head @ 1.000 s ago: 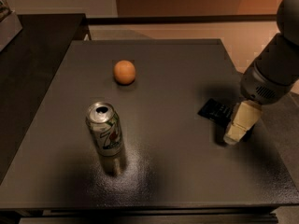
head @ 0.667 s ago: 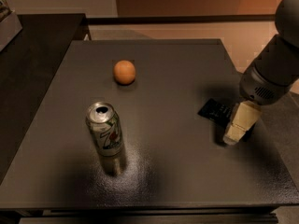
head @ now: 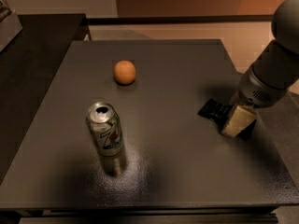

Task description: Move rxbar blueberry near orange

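The orange point(head: 124, 72) lies on the dark table point(head: 177, 176), toward the back left of the middle. The rxbar blueberry point(head: 213, 111), a flat dark wrapper, lies near the table's right edge, far from the orange. My gripper point(head: 238, 121) comes down from the right and sits on or just over the bar's middle, hiding that part of it. Both of the bar's ends show. I cannot see whether the gripper grips the bar.
A silver-green 7up can point(head: 105, 129) stands upright at the front left, between the table's front edge and the orange. A second dark surface point(head: 32, 45) adjoins on the left. My grey arm point(head: 273, 73) overhangs the table's right edge.
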Robot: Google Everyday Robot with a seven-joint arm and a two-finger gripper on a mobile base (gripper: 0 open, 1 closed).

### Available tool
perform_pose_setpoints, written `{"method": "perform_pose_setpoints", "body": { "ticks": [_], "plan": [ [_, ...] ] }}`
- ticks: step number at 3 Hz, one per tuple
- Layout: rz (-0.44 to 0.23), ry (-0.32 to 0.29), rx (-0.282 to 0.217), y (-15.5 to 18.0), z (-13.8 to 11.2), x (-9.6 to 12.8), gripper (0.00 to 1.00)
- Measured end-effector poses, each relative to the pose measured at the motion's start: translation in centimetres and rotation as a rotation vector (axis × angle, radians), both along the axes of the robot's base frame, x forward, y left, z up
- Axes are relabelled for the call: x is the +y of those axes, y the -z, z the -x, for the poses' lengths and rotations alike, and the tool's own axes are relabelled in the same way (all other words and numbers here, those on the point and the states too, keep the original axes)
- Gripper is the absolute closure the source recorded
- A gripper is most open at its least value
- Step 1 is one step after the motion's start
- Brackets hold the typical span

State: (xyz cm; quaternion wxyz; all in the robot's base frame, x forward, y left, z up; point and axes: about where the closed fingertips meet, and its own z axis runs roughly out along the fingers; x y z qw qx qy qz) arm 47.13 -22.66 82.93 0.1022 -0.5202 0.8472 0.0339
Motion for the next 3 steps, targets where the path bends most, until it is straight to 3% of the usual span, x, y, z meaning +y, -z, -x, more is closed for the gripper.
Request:
{"method": "perform_pose_setpoints", "body": {
  "ticks": [2, 3],
  "plan": [
    [-0.013, 0.0, 0.0, -0.5, -0.1, 0.0, 0.87],
    [-0.034, -0.026, -0.014, -1.8, -1.0, 1.3, 1.0]
  ]
}}
